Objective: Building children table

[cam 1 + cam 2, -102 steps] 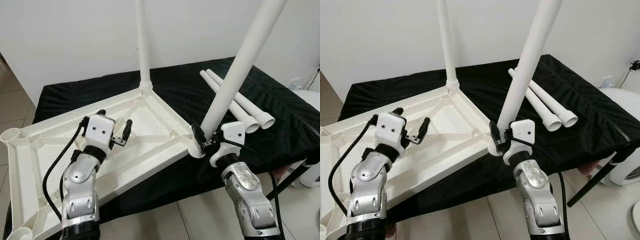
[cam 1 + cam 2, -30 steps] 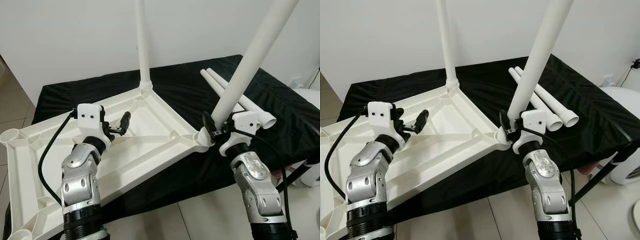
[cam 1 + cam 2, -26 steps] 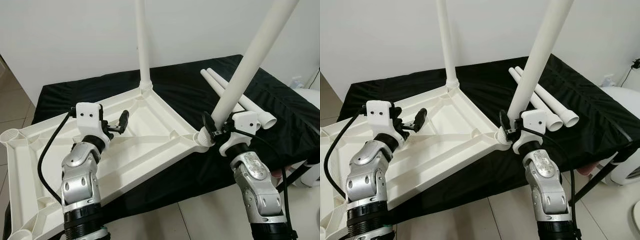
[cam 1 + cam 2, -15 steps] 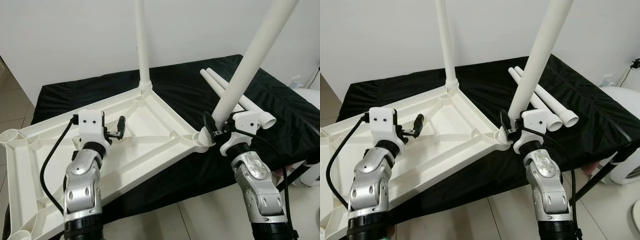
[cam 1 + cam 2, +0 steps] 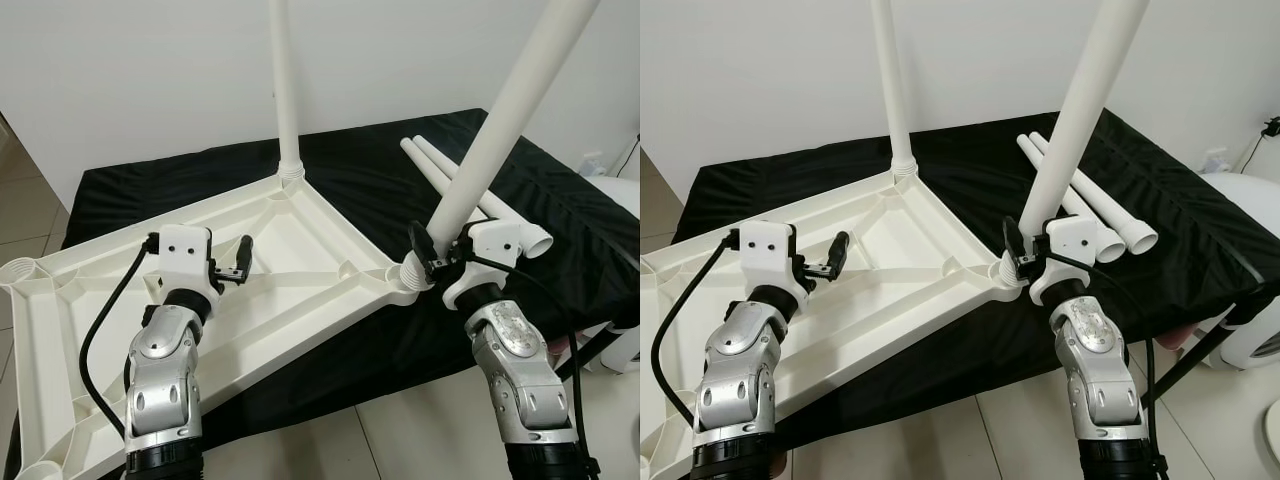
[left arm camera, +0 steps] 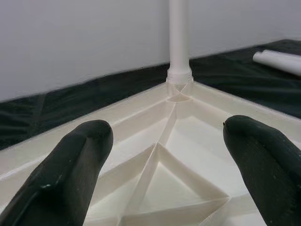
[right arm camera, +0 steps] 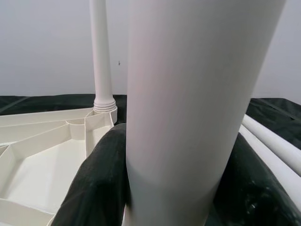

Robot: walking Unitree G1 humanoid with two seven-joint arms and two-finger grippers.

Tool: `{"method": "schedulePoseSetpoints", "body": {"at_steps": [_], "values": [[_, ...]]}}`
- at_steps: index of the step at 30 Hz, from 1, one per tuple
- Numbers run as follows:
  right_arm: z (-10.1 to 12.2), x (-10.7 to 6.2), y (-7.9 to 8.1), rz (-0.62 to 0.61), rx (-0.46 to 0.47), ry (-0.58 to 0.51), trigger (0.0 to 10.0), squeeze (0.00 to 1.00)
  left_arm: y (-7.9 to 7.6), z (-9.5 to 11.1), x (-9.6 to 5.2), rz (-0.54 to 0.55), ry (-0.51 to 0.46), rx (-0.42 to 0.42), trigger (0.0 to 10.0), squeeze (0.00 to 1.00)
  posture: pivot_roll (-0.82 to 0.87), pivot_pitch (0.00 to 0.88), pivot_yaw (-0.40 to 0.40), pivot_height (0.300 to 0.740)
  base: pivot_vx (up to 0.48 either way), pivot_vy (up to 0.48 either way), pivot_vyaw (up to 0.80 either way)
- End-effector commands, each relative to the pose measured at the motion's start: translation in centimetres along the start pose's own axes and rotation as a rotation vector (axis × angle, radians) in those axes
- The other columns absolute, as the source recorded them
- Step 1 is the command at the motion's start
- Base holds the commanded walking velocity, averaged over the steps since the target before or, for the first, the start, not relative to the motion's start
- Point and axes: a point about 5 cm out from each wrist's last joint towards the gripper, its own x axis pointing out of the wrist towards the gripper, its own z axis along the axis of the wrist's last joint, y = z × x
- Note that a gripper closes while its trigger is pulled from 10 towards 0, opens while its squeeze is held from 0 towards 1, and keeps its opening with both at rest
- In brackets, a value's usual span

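The white table top (image 5: pixel 300 235) lies upside down on the black-covered table (image 5: pixel 150 190), ribs facing up. One white leg (image 5: pixel 285 90) stands upright in its far corner socket. My right gripper (image 5: pixel 432 262) is shut on a second leg (image 5: pixel 490 130), which leans to the right, its base at the near right corner socket (image 5: pixel 406 280); in the right wrist view the leg (image 7: pixel 188 94) sits between both black fingers (image 7: pixel 99 188). My left gripper (image 5: pixel 228 268) hovers open over the ribbed underside (image 6: pixel 160 160), holding nothing.
Two loose white legs (image 5: pixel 480 205) lie side by side on the black cloth at the back right. The table top overhangs the black table's front left edge. A white appliance (image 5: pixel 625 200) and a black strut (image 5: pixel 590 350) stand at the right, over tiled floor.
My right gripper and its leg have shifted slightly right and up at the corner socket. My left gripper has turned and drawn a little to the left, still open.
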Motion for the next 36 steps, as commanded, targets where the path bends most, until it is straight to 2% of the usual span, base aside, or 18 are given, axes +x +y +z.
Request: {"method": "schedulePoseSetpoints", "body": {"at_steps": [1,9,13,17,19,28,36], "values": [[0.6,0.2,-0.2,0.001,-0.010,-0.032,10.0,0.00,0.0,-1.8,-1.4,0.237,0.043,-0.087,10.0,0.00,-0.10,0.014,0.049,0.740,0.000,0.000,0.00],[0.7,0.3,-0.4,0.000,-0.015,-0.037,10.0,0.00,-0.2,-2.2,-1.9,0.268,0.035,-0.101,10.0,0.00,-0.10,0.011,0.050,0.740,0.000,0.000,0.00],[0.8,0.5,-0.5,-0.001,-0.016,-0.041,10.0,0.00,-0.7,-2.5,-2.5,0.239,-0.007,-0.037,10.0,0.00,-0.09,0.014,0.050,0.740,0.000,0.000,0.00],[0.7,0.5,-0.4,-0.001,-0.011,-0.039,10.0,0.00,-0.7,-3.1,-2.9,0.219,-0.016,-0.016,10.0,0.00,-0.09,0.014,0.050,0.740,0.000,0.000,0.00],[0.6,0.4,-0.3,-0.002,-0.008,-0.036,10.0,0.00,-0.8,-4.0,-3.1,0.206,0.002,0.011,10.0,0.00,-0.09,0.021,0.052,0.740,0.000,0.000,0.00],[0.3,0.4,-0.2,-0.006,-0.005,-0.031,10.0,0.00,-0.9,-5.4,-3.2,0.202,0.055,0.005,10.0,0.00,-0.09,0.018,0.056,0.740,0.000,0.000,0.00],[-0.1,0.3,-0.3,-0.016,-0.002,-0.024,10.0,0.00,-0.7,-6.6,-2.3,0.199,0.141,-0.035,10.0,0.00,-0.09,0.009,0.054,0.740,0.000,0.000,0.00]]}}
